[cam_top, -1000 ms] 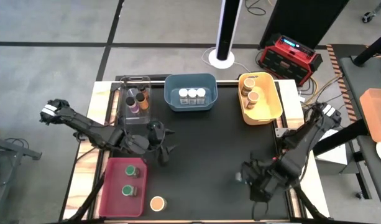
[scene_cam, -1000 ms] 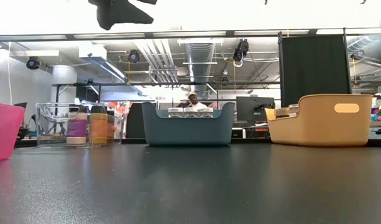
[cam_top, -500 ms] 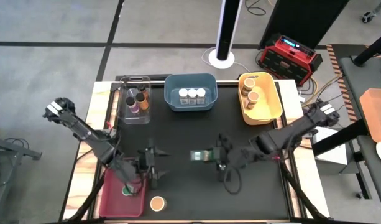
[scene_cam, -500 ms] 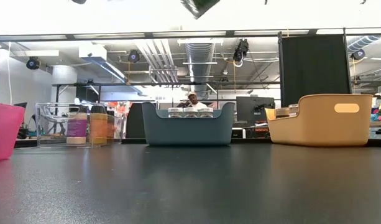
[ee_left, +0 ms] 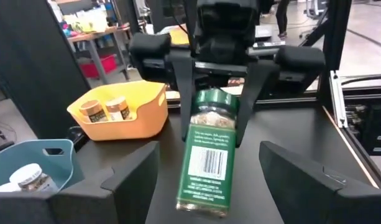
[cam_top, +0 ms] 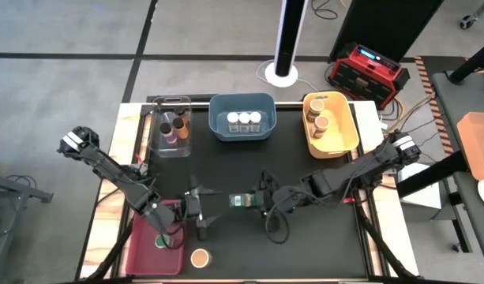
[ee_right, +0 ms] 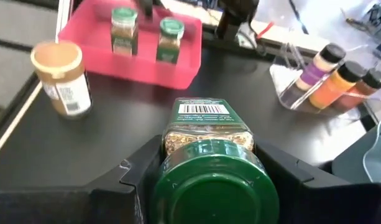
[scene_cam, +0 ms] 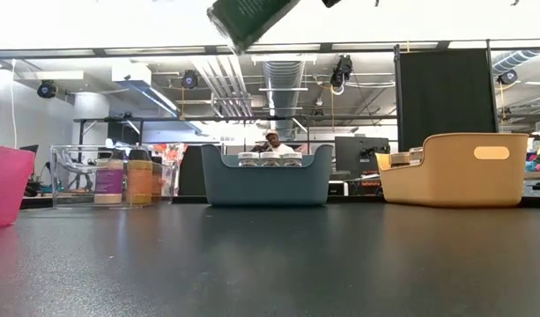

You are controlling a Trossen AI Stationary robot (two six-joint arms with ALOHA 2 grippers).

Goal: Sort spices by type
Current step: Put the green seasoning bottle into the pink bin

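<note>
A green-lidded spice jar (cam_top: 240, 200) hangs above the table's middle, with my right gripper (cam_top: 257, 199) shut on it. The jar's base points at my left gripper (cam_top: 202, 211), which stands open just short of it above the red bin's right edge; the fingers (ee_left: 135, 179) flank the base without touching. Two green-lidded jars (ee_right: 146, 31) stand in the red bin (cam_top: 147, 251). A tan-lidded jar (cam_top: 200, 258) stands on its base on the table by the near edge. My right gripper pinches the jar's lid end (ee_left: 210, 99) between its two fingers, one on each side of the lid and neck (ee_right: 206, 165). The fingers come from the table's right, nearly level, along the jar. The jar is lifted clear, its base tipped a little down.
Along the far edge stand a clear bin (cam_top: 169, 139) with dark-lidded jars, a blue bin (cam_top: 242, 136) with three white-lidded jars, and a yellow bin (cam_top: 340, 142) with tan-lidded jars. The dark tabletop between the bins and the arms is bare.
My right gripper has swung from the near right of the table toward its left and a little farther back, carrying the jar and rolling, so the jar now points at my left gripper. My left gripper has moved toward the near edge, over the red bin.
</note>
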